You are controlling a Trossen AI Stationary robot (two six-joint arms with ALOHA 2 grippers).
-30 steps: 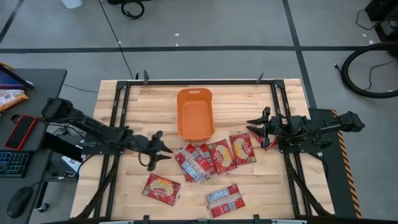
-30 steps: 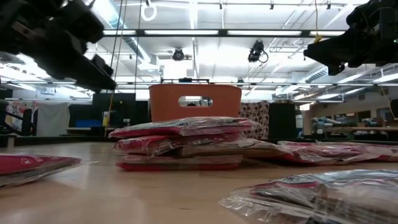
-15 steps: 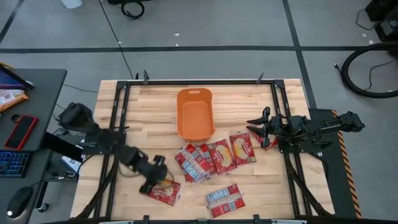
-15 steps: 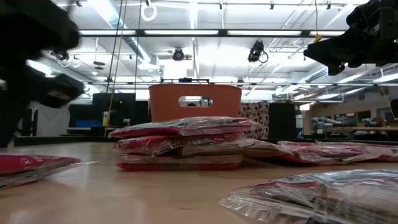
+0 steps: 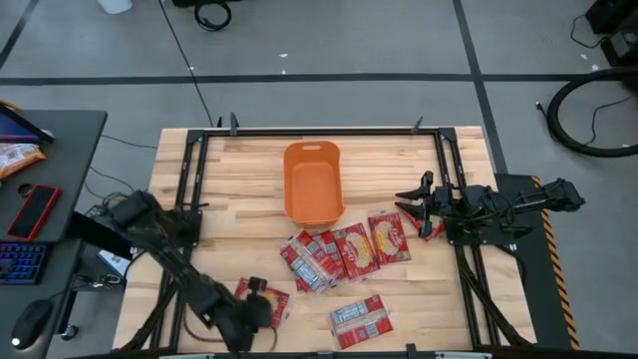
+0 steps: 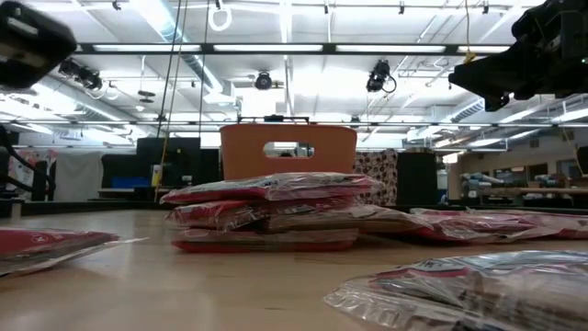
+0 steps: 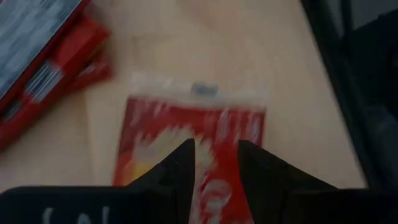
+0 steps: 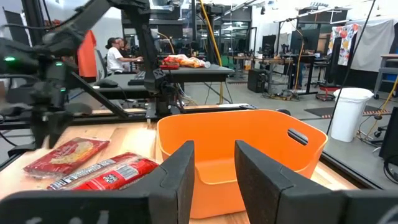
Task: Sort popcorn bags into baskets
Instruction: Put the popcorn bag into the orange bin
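STEP: grasp | left hand (image 7: 214,158) narrowly parted above flat red printed popcorn packet (image 5: 267,296), well apart from orange plastic tub (image 5: 313,185); we centre, descend squarely | right hand (image 5: 407,209) beside tub, fingers parted, empty

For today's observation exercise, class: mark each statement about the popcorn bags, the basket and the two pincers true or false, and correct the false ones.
1. The orange basket is empty. True.
2. The left pincer is above a red popcorn bag lying alone near the table's front edge. True.
3. The right pincer holds a bag. False: its fingers are apart with nothing between them.
4. Several bags overlap in a cluster in front of the basket. True.
5. The basket lies on its side. False: it stands upright.
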